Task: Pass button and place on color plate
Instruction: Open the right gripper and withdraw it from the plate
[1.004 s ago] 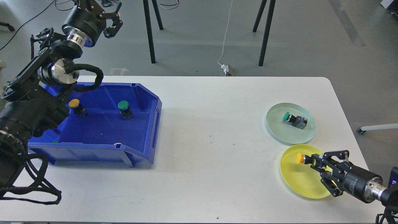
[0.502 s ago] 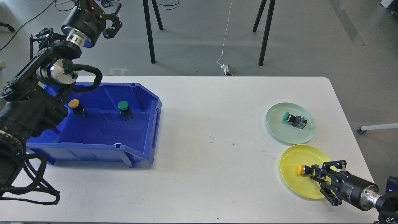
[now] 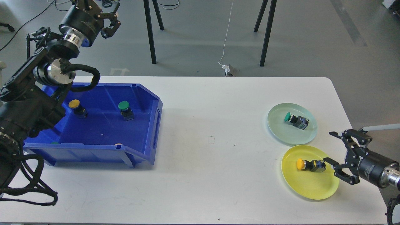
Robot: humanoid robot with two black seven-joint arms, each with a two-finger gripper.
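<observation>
A yellow button [image 3: 310, 165] lies on its side on the yellow plate [image 3: 309, 186] at the right front. My right gripper [image 3: 332, 147] is open and empty, just right of the plate and apart from the button. A green button [image 3: 295, 120] lies on the pale green plate [image 3: 281, 129] behind it. The blue bin [image 3: 103, 137] at the left holds a yellow button [image 3: 77, 107] and a green button [image 3: 125, 109]. My left gripper [image 3: 106, 17] is raised high beyond the bin's far side, its fingers spread and empty.
The bin's front rim hides parts of two more small items [image 3: 117, 144]. Black stand legs [image 3: 150, 31] and a white cable [image 3: 226, 34] are on the floor beyond the table's far edge. The table [image 3: 212, 118] is white between bin and plates.
My right gripper lowered the yellow button onto the yellow plate, opened, and drew back to the right. The button now lies free on the plate. My left arm shifted slightly left.
</observation>
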